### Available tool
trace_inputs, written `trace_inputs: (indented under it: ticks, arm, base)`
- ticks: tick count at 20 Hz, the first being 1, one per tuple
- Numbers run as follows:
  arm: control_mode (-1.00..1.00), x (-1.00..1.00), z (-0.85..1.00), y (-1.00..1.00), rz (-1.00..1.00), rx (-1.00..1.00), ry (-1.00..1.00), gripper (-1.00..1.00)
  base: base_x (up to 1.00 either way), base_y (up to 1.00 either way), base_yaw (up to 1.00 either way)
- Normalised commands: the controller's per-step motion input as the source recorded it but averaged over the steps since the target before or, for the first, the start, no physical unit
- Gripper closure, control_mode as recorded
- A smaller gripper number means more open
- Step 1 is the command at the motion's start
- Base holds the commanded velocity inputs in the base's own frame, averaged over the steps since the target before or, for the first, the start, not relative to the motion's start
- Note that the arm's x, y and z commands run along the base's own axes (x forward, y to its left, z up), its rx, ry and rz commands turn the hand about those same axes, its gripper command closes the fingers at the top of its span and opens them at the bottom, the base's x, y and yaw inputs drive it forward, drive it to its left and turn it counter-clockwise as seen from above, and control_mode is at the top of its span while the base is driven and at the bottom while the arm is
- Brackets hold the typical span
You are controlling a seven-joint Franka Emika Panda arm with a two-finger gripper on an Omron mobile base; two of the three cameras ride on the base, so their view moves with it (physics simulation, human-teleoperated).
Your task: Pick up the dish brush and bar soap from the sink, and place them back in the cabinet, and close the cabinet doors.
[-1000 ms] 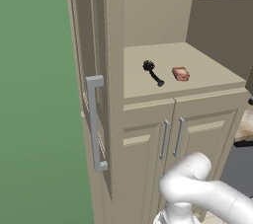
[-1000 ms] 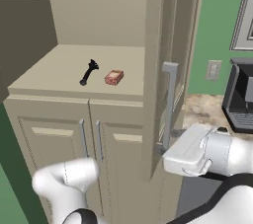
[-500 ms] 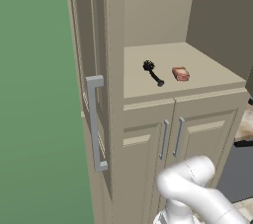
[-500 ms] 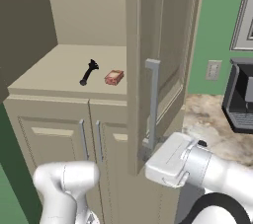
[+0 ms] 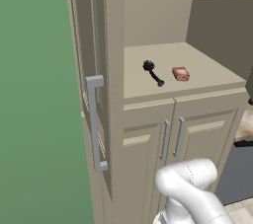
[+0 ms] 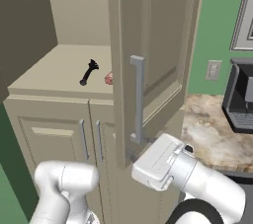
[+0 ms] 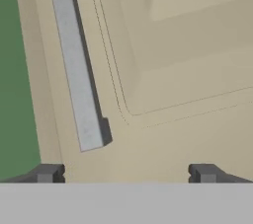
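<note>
On the cabinet (image 5: 148,119) shelf, dish brush (image 5: 152,72) is sitting beside bar soap (image 5: 181,74); gripper (image 7: 126,172) jaws are gaping at the right door (image 6: 148,45).

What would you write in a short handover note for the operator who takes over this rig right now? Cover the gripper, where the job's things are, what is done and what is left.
Gripper: open, holding nothing, facing the outer face of the right cabinet door near the lower end of its bar handle.
Dish brush and bar soap: lying side by side, apart, on the cabinet shelf.
Done: both items are back in the cabinet.
Left: the right door is only partly closed; the left cabinet door stands wide open. Close both.
</note>
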Motion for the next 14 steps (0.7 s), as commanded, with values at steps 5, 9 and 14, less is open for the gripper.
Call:
trace_inputs:
  ticks: [5,9,14]
  arm:
    - [-1.0,0.22,0.0,0.09,0.0,0.05,-0.01,-1.0]
    - [-1.0,0.31,0.0,0.11,0.0,0.01,-0.01,-1.0]
    - [-1.0,0.3,0.0,0.17,-0.04,0.0,0.0,-1.0]
  base:
    - [0.0,0.0,0.0]
    - [0.0,0.0,0.0]
    - [0.0,0.0,0.0]
